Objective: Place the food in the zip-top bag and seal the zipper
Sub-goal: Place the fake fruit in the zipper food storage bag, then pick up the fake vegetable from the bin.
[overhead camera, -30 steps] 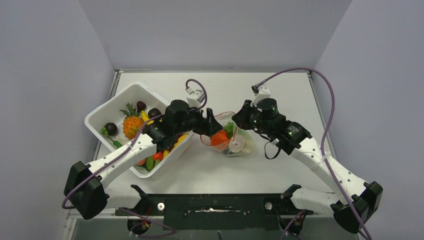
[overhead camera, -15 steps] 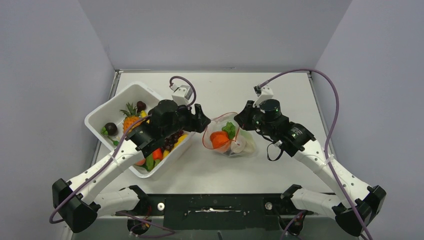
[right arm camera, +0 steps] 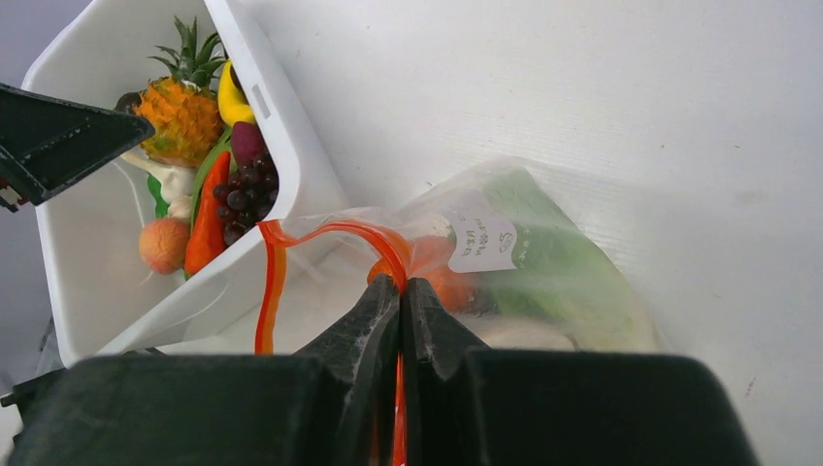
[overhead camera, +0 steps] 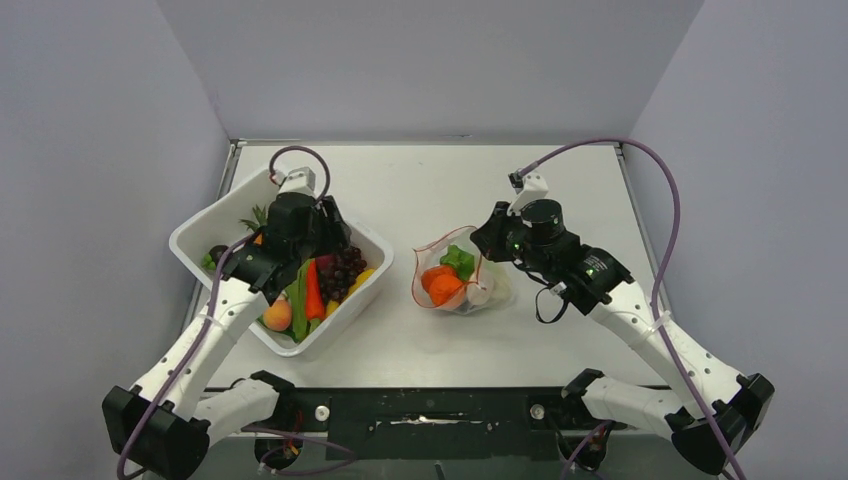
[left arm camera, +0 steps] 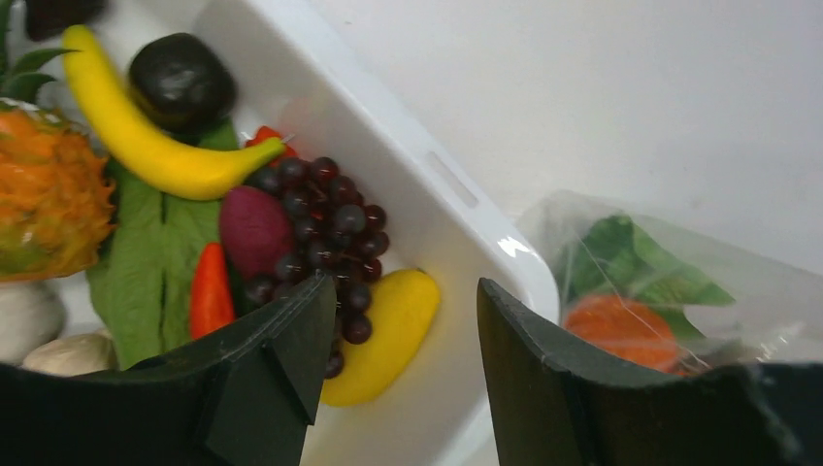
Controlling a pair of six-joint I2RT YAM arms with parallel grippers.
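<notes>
The clear zip-top bag [overhead camera: 458,283] lies at the table's middle with an orange piece [overhead camera: 441,283] and green lettuce [overhead camera: 459,259] inside. Its red zipper [right arm camera: 275,282] loops open. My right gripper [right arm camera: 401,286] is shut on the zipper edge at the bag's right side. My left gripper [left arm camera: 406,296] hangs open over the white tub [overhead camera: 376,262], nothing between its fingers. Below it lie purple grapes [left arm camera: 325,218], a banana [left arm camera: 146,146], a dark plum [left arm camera: 182,83], a pineapple [left arm camera: 44,204], a carrot [left arm camera: 209,291] and a lettuce leaf [left arm camera: 146,262].
The tub stands tilted at the left of the table, its right corner close to the bag's mouth. Grey walls close in the table on three sides. A black rail [overhead camera: 430,410] runs along the near edge between the arm bases.
My left gripper has drawn back from the bag's mouth to the left, over the tub, and its jaws have narrowed a little. The right gripper has kept its hold on the bag.
</notes>
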